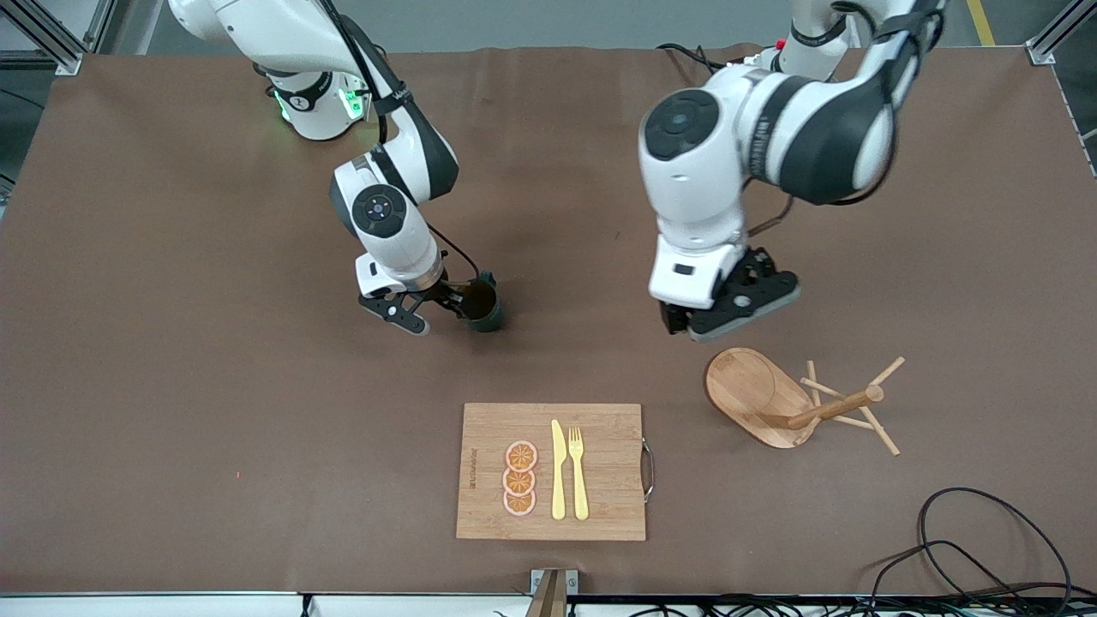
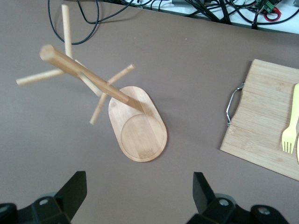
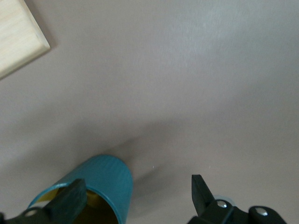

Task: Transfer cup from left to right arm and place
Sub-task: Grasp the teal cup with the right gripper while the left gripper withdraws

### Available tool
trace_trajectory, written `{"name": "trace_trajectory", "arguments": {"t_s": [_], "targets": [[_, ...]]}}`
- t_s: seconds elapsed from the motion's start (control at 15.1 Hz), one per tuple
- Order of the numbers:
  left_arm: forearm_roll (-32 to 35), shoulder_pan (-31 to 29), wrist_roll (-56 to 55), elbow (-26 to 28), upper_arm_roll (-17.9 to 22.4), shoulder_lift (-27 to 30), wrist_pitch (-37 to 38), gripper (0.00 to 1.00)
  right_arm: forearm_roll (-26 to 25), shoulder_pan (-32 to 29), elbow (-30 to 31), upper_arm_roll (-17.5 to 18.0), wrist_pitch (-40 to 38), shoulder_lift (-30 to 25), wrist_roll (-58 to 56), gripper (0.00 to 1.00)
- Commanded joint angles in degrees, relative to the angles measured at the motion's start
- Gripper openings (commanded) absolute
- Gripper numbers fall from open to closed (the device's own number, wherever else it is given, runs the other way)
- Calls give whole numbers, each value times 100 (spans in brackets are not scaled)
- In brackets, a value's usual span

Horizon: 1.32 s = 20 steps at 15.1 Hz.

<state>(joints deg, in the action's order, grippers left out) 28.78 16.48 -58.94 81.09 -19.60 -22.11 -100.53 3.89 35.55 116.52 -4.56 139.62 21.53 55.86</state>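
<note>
The cutting board [image 1: 551, 471] lies nearest the camera. Farther from it, the cup [image 1: 482, 306] stands on the table, looking rigid, light and glossy; its rim wall seems the best hold. The right gripper [image 1: 433, 310] is above that rim with fingers spread, neither inside yet. The left gripper [image 1: 728, 310] moves, spread and empty, above the peg rack [image 1: 801, 401].

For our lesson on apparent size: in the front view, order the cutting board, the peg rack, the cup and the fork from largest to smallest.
1. cutting board
2. peg rack
3. fork: longer than the cup but thin, so this pair is unsure
4. cup
</note>
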Motion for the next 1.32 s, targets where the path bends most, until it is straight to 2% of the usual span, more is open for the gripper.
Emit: {"name": "trace_trajectory", "arguments": {"t_s": [0.0, 0.2, 0.4, 0.6, 0.66, 0.79, 0.86, 0.93, 0.99, 1.13, 1.19, 1.26], "targets": [[-714, -723, 1056, -102, -53, 251, 25, 100, 16, -189, 125, 25, -171, -333, -303, 100], [-892, -1243, 2182, -226, -53, 479, 25, 100, 24, -128, 143, 43, -207, -412, -294, 100], [-1172, -1516, 2510, -226, -1, 760, 42, 100, 33, 162, 204, 60, -181, -360, -242, 100], [-1418, -1727, 2991, -226, 26, 1006, 393, 100, 33, 303, 222, 60, -155, -316, -242, 100], [-1602, -1745, 3194, -217, 96, 1111, 446, 100, 33, 373, 213, 60, -128, -246, -242, 97], [-1971, -1772, 3729, -190, 534, 1357, 648, 100, 33, 400, 222, 60, 47, -123, -242, 84], [-2191, -1771, 4019, -173, 719, 1463, 736, 100, 33, 400, 222, 60, 56, -36, -259, 73], [-2393, -1789, 4196, -156, 895, 1560, 876, 100, 33, 400, 213, 60, 65, 26, -286, 53], [-2552, -1806, 4294, -155, 1009, 1604, 1069, 100, 25, 391, 205, 60, 65, 44, -321, 37], [-2597, -1841, 4565, -147, 1115, 1692, 1377, 100, 25, 400, 196, 60, 30, 53, -391, 21], [-2597, -1920, 4811, -103, 1168, 1745, 1509, 100, 16, 400, 187, 69, 4, 53, -565, 2], [-2606, -1999, 5083, -7, 1177, 1858, 1554, 100, 24, 400, 187, 69, -5, 44, -715, 0]]}}
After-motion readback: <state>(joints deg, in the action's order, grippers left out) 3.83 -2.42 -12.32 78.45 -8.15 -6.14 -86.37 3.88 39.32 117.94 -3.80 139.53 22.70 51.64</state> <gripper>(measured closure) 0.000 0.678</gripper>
